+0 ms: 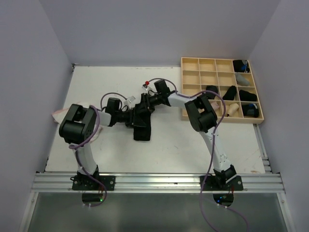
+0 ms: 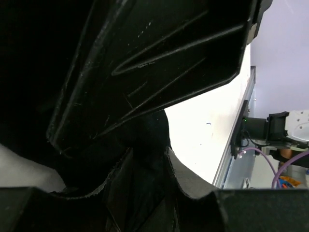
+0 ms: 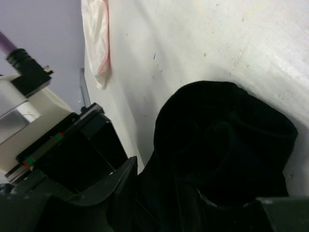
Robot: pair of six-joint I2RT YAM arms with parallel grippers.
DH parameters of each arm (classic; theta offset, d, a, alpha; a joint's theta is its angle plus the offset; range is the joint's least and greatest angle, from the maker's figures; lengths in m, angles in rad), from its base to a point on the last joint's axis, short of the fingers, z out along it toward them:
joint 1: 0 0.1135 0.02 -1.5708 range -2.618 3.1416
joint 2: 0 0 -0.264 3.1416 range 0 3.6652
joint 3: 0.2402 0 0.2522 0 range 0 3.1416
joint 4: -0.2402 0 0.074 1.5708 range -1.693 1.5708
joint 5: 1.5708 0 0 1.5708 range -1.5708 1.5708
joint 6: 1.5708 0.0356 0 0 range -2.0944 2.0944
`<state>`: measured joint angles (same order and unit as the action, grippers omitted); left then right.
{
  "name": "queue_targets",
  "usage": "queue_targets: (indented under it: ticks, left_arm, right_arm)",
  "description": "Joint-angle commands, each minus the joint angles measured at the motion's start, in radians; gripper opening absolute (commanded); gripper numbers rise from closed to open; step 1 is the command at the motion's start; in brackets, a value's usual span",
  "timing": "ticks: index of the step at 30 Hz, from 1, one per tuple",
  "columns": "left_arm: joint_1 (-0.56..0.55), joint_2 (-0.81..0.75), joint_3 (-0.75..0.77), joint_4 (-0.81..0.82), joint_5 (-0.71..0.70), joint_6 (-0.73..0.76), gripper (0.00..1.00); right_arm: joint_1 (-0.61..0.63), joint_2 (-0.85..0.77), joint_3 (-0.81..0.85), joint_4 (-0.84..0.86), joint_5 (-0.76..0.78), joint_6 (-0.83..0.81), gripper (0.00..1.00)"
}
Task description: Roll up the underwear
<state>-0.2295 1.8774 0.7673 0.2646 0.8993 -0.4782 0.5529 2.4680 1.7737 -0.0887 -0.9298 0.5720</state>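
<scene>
Hard, grooved black fingers (image 2: 159,58) of my right hand loom over soft, matte black underwear (image 1: 141,131), bunched in rounded folds. It lies mid-worktop (image 1: 188,145) as a limp oblong, long axis running away from the bases, far end at both hands. For left and right hand (image 1: 146,107) alike, I cannot tell grip or gape.

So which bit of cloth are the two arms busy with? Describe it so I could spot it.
In the middle of the white table, the left gripper and right gripper meet over the black underwear. It is the only dark cloth on the tabletop: the other black pieces sit in the wooden tray, and the whitish cloth lies at the left edge.
</scene>
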Motion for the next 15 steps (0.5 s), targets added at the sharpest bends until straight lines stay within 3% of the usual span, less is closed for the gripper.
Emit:
queue_targets:
  ticks: [1, 5, 8, 14, 15]
  left_arm:
    - [-0.001, 0.084, 0.015, 0.053, -0.108, -0.020, 0.37]
    - [0.001, -0.025, 0.027, 0.042, -0.038, 0.038, 0.42]
    - [-0.002, -0.159, 0.070, -0.069, -0.008, 0.162, 0.49]
    - [-0.014, -0.403, 0.116, -0.341, -0.071, 0.461, 0.61]
    - [-0.016, -0.431, 0.110, -0.384, -0.083, 0.565, 0.63]
  right_arm:
    - [-0.004, 0.065, 0.055, -0.028, 0.022, -0.046, 0.42]
    - [-0.005, 0.016, 0.085, -0.066, 0.013, -0.089, 0.42]
    - [-0.013, -0.088, 0.115, -0.121, 0.005, -0.133, 0.43]
    - [-0.015, -0.309, 0.061, -0.226, -0.004, -0.234, 0.47]
    - [-0.015, -0.334, 0.040, -0.244, -0.006, -0.247, 0.48]
